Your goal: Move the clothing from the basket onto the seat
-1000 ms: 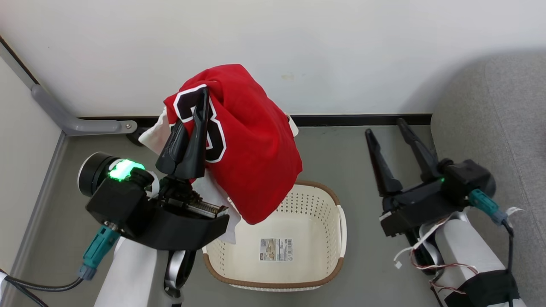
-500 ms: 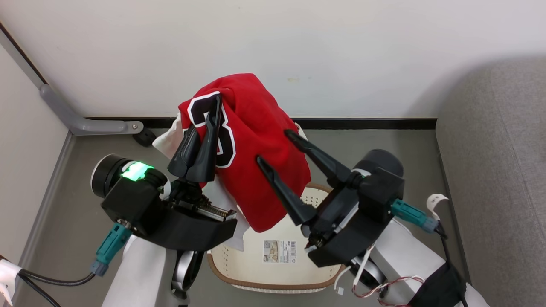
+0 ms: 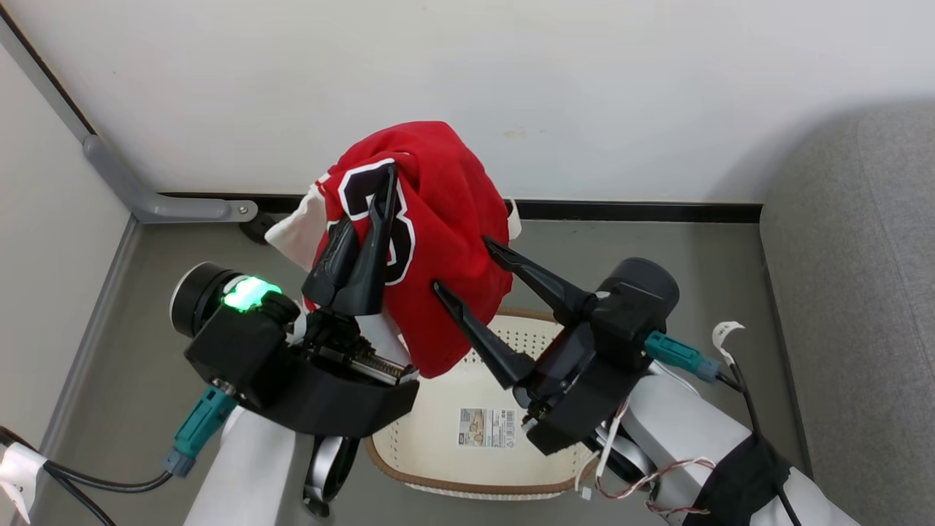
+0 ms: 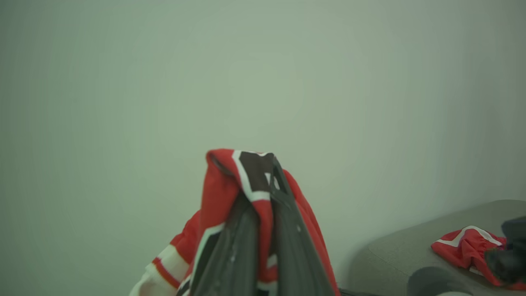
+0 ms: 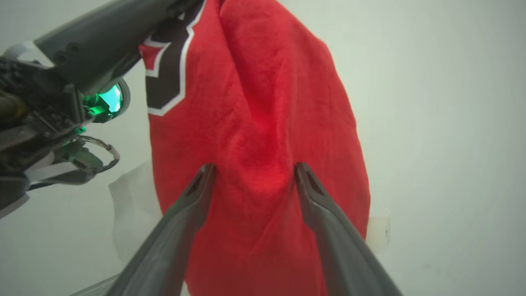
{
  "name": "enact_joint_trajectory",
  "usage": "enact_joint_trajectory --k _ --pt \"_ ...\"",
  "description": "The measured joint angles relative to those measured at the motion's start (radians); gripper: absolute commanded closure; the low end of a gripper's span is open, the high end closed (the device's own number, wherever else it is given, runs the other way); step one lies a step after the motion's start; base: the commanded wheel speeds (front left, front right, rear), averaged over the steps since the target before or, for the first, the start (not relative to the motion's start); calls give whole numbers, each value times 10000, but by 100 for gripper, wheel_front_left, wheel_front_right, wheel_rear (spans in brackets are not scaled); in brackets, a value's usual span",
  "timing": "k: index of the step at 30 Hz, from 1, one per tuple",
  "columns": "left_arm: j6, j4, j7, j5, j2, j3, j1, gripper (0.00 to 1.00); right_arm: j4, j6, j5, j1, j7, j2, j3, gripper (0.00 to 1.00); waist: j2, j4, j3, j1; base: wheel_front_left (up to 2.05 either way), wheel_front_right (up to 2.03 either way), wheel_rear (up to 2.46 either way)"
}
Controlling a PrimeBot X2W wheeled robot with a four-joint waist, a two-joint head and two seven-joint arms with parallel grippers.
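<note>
Head view, centre: left gripper (image 3: 371,213) pinches the limp red garment (image 3: 445,190) at its numeral; right gripper (image 3: 461,263) stands spread at the drape. It likely handles light and soft, so you take a bunched fold.

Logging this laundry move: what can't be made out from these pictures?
- Numeral on the held garment: head view, folds and the left end effector cover part.
- Inside the basket: head view, partly hidden behind that garment and the right end effector.
- The second garment on the sofa: left wrist view, blurred, cut by the right edge.
</note>
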Motion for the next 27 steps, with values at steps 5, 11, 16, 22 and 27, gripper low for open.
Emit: enact_joint_trajectory --k 5,11,16,22,27 --pt "0 -134 2 -4 -6 -201 -37 100 616 0 94 -230 0 12 142 0 0 56 28 0 0 0 0" --pt "0 -184 2 -56 -35 -410 -151 100 1267 0 244 -624 0 61 397 0 0 148 71 0 0 0 0" --pt "0 -198 2 -63 -48 -631 -178 100 1607 0 357 -1115 0 123 648 0 1 239 105 0 0 0 0" --pt "-2 -196 2 -105 -50 -717 -188 100 1779 0 474 -1454 0 215 763 6 0 326 128 0 0 0 0" --pt "-2 -180 2 -148 -48 -725 -191 100 1918 0 625 -1558 0 242 786 100 1 373 145 0 0 0 0"
